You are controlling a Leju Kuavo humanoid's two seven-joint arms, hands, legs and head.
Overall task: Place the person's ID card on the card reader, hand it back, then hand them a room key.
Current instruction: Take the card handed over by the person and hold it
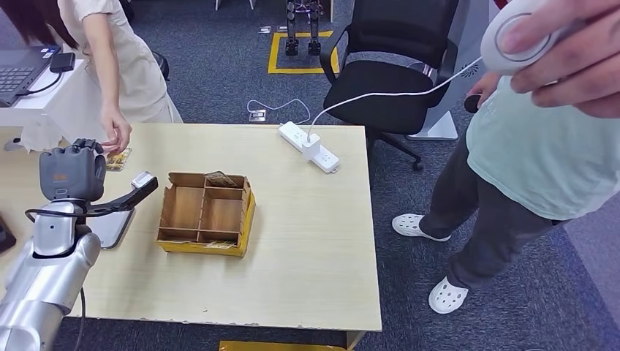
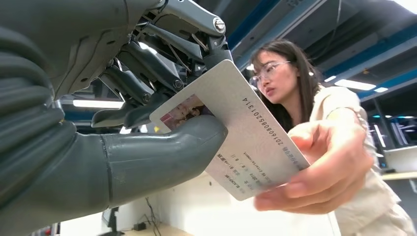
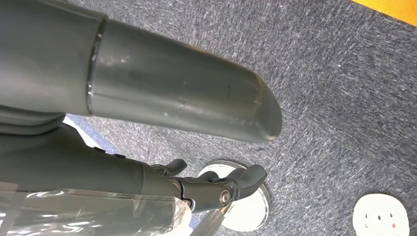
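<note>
The ID card (image 2: 236, 130) is partly hidden — the left hand's thumb (image 2: 162, 152) covers the middle of one long edge, and the person's fingers (image 2: 314, 189) cover the corner at 4 o'clock. Its small print is too tiny to read. From the head view, the left hand (image 1: 71, 172) hides the card. The right hand's (image 3: 162, 98) fingers are too close and cut off — still, the hand is open.

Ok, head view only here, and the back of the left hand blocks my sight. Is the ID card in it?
Observer: Yes. The left hand pinches the white plastic ID card between thumb and fingers.
Operator: Is the person holding it too?
Observer: Yes, the person's hand grips the card's other end.
Operator: And my right hand?
Observer: The right hand hangs over grey carpet; it is open.
</note>
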